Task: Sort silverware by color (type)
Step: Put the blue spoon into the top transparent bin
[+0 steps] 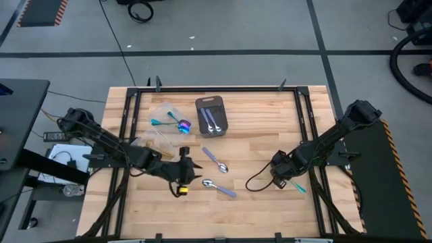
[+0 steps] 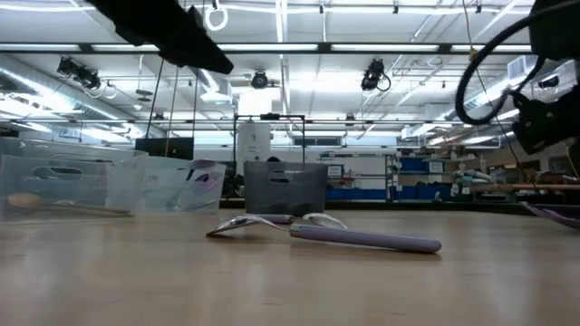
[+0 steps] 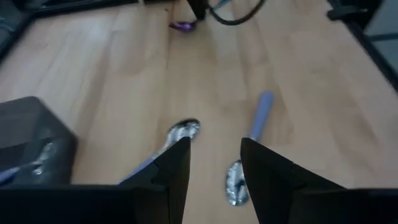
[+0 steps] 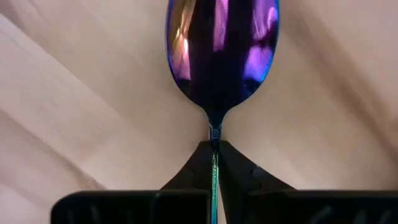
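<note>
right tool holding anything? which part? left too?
Right tool is shut on the iridescent spoon, pinching the thin neck just below its bowl. Left tool is open, holding nothing.

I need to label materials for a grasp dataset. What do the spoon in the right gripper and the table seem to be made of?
Iridescent spoon: likely polished metal with a rainbow coating; its bowl gives mirror-like purple, blue and orange reflections.
Table: apparently light wood with a smooth finish; plank strips and grain show.
</note>
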